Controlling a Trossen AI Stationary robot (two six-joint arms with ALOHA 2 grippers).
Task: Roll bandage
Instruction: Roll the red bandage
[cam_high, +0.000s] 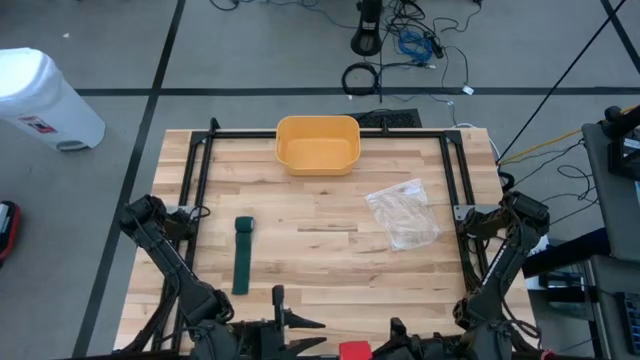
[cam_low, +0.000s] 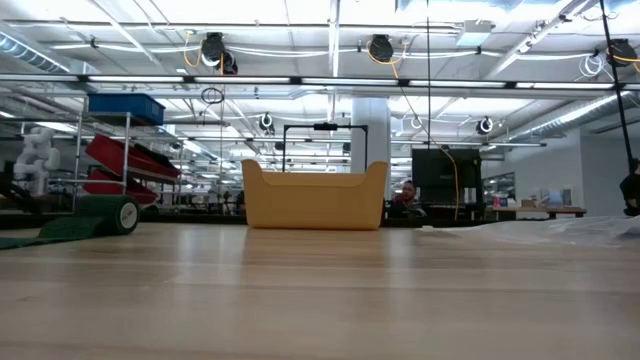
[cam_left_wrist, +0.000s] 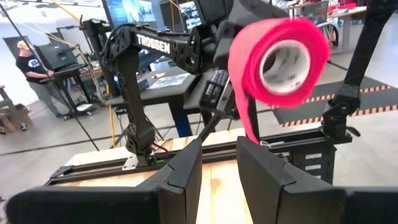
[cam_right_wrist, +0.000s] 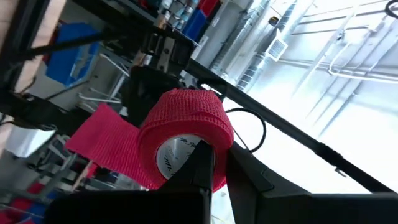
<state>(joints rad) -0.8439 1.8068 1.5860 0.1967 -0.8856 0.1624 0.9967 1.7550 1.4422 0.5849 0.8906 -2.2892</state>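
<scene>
A yellow tub (cam_high: 317, 144) stands at the far middle of the wooden desk (cam_high: 330, 265); in the high view its inside shows only bare yellow floor. To its right, nearer the right side, a clear plastic bag (cam_high: 404, 213) lies flat on the boards, its contents too faint to tell. On the left part of the desk a dark green bandage (cam_high: 242, 254) lies partly unrolled, its strip running toward the near edge and its rolled end toward the tub.

The right gripper (cam_right_wrist: 214, 163) is at the near edge of the desk, its fingers closed on a red bandage roll (cam_right_wrist: 185, 137) with a white cardboard core; a loose tail of red fabric hangs from the roll. Faint printing shows on the core but cannot be read. The left gripper (cam_left_wrist: 219, 167), also at the near edge, has its fingers parted with nothing between them, and the red roll hangs just beyond them in the left wrist view.

The word "TROSSEN" is printed in white on the right arm (cam_left_wrist: 163, 45). A white bin (cam_high: 42, 98) with a small red label stands on the floor beyond the desk's left corner.
</scene>
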